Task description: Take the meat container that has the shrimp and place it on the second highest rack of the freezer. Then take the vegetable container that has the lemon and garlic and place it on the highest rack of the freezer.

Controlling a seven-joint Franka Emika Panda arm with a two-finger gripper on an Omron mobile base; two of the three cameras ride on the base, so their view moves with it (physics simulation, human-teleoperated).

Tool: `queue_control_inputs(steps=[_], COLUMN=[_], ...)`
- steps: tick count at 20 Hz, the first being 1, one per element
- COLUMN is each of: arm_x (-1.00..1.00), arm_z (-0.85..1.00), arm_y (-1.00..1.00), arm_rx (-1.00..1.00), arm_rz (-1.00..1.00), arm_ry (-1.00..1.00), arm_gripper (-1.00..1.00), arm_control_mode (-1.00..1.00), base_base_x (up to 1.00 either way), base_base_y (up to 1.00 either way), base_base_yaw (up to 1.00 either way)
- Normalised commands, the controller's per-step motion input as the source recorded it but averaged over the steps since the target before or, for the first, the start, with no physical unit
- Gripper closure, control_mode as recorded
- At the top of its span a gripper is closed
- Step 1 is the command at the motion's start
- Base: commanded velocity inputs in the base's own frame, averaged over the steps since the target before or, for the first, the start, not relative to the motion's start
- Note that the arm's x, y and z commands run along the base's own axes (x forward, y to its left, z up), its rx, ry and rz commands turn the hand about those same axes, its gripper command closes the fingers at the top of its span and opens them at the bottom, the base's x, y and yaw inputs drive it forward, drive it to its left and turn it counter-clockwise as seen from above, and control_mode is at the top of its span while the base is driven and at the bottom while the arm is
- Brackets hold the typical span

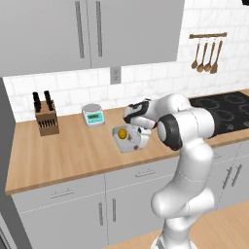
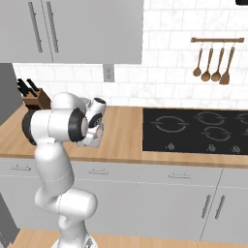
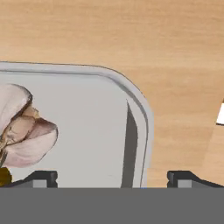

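Observation:
The vegetable container (image 1: 127,141) is a pale grey tray on the wooden counter (image 1: 68,151), with a yellow lemon (image 1: 122,133) inside. In the hand view its rounded rim (image 3: 142,113) runs between my fingertips, and a garlic bulb (image 3: 26,131) lies on its floor at the left. My gripper (image 3: 112,178) hangs just above the tray and straddles that rim, open, with its dark fingertips (image 3: 41,178) wide apart. From the base views the gripper (image 1: 140,138) (image 2: 94,138) points down at the container (image 2: 92,140), which the arm largely hides in the right base view.
A knife block (image 1: 47,119) and a small kitchen scale (image 1: 93,115) stand at the back of the counter. A black cooktop (image 2: 198,128) lies to the right, with wooden utensils (image 2: 213,60) hanging above. Wall cabinets (image 1: 87,31) overhang the counter. A white corner (image 3: 221,114) shows at the hand view's right edge.

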Motion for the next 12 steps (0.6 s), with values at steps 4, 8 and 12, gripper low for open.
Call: queue_control_inputs(steps=[4, 8, 12], arm_x=[0.27, 0.2, 0.01], arm_z=[-0.37, -0.4, -0.51], arm_y=[0.19, 0.29, 0.51], arm_rx=[-0.04, -0.06, -0.1], arm_rz=[-0.06, -0.06, -0.08], arm_ry=[0.03, 0.01, 0.0], arm_gripper=[-1.0, -1.0, -1.0], arm_control_mode=[-1.0, -1.0, -1.0], base_base_x=[0.0, 0.0, 0.0], base_base_y=[0.0, 0.0, 0.0], base_base_yaw=[0.0, 0.0, 0.0])
